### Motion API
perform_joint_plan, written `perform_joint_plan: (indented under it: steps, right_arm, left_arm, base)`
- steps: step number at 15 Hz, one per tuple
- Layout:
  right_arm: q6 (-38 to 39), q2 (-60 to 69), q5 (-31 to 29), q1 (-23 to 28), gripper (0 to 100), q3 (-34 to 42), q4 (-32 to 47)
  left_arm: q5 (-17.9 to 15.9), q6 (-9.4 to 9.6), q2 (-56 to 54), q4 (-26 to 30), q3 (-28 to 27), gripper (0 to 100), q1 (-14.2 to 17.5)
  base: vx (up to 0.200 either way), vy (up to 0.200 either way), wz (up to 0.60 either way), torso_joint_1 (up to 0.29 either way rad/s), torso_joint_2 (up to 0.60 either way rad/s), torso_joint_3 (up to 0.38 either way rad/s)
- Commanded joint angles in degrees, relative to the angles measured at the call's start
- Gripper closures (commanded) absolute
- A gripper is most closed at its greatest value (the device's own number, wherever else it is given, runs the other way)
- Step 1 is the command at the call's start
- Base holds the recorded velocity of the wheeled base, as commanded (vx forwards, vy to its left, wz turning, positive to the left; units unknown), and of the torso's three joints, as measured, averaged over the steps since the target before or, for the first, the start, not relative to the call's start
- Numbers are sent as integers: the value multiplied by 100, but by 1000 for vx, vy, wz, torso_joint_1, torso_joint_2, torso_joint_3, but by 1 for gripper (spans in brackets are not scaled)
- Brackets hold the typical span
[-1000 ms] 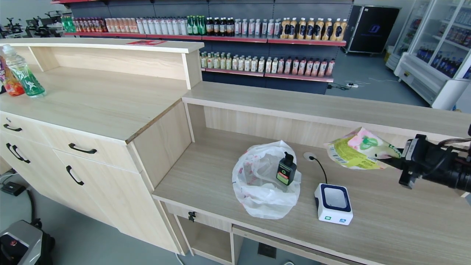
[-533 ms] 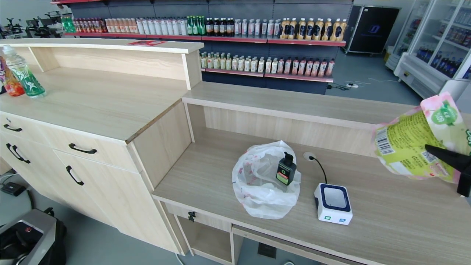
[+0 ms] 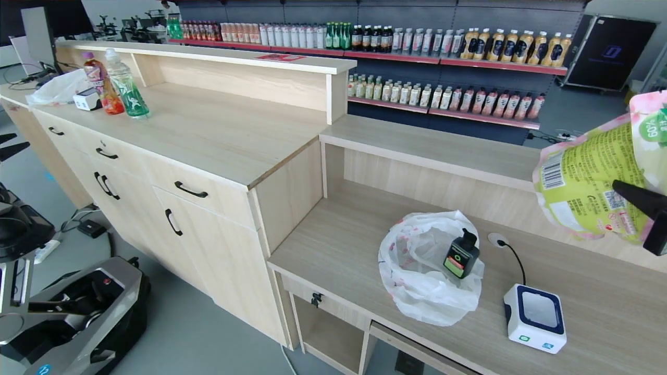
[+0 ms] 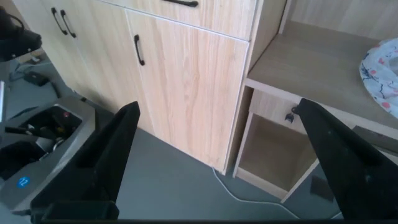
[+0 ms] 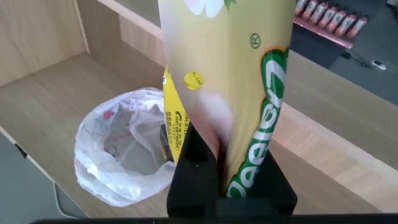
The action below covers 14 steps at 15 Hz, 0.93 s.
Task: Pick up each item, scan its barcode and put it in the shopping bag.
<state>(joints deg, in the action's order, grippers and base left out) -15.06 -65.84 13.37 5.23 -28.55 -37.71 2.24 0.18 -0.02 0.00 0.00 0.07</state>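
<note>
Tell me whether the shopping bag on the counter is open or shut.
Open: the shopping bag has its mouth gaping upward, rim spread wide, with a dark pump bottle standing inside.

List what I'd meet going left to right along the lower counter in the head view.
First the white shopping bag → barcode scanner → green pouch, held above the counter in the right gripper.

Shopping bag point(image 3: 417, 281) and scanner point(image 3: 535, 317) side by side on the table point(image 3: 338, 234).
A bottle point(image 3: 461, 258) sits in the bag, left of the scanner; the pouch point(image 3: 589, 187) hangs above, farther right.
</note>
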Motion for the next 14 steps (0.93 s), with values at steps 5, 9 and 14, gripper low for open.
perform_joint_plan:
  steps: [5,9,14]
  right_arm:
    - [143,-1546,447,-593,100,-221,-9]
    - [-85,-2266,711,-356,100,-168,-123]
    - [-296,-3014,711,66,100,-186,-123]
  left_arm:
    - [4,-1,2,0,0,0,1]
    - [4,-1,2,0,0,0,1]
    - [4,-1,2,0,0,0,1]
  base:
    - [0,0,0,0,0,0]
    - [0,0,0,0,0,0]
    - [0,0,0,0,0,0]
